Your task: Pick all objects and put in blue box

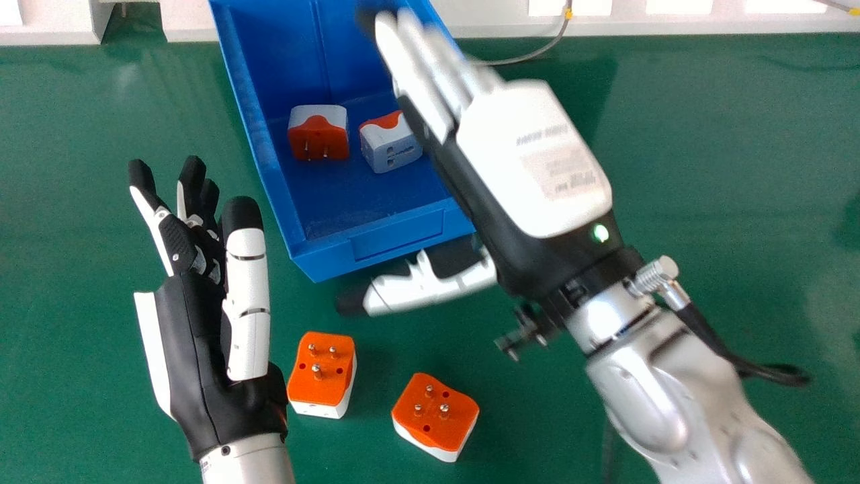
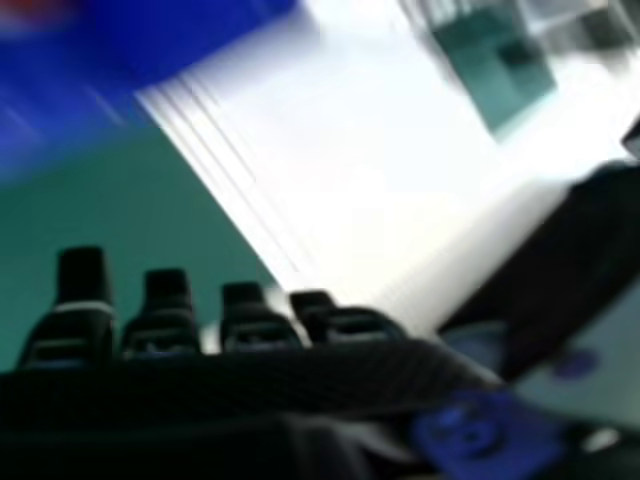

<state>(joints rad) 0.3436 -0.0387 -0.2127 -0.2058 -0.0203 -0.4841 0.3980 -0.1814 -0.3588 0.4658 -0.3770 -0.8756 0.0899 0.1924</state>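
Right hand view: we are seeing the right hand [image 1: 537, 161], its fingers [image 2: 82, 275] extending in a row, its thumb [image 2: 575, 260] standing apart. Beyond them, we are noting the blue box [image 2: 190, 30], the green table [image 2: 100, 205] and a broad white surface [image 2: 360, 120].

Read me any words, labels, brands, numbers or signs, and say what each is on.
I can read none.
Back of the right robot hand: dark print, too blurred to read.
Same place: a pale label, also too blurred.
Blue box: no print that I can see on its front wall.
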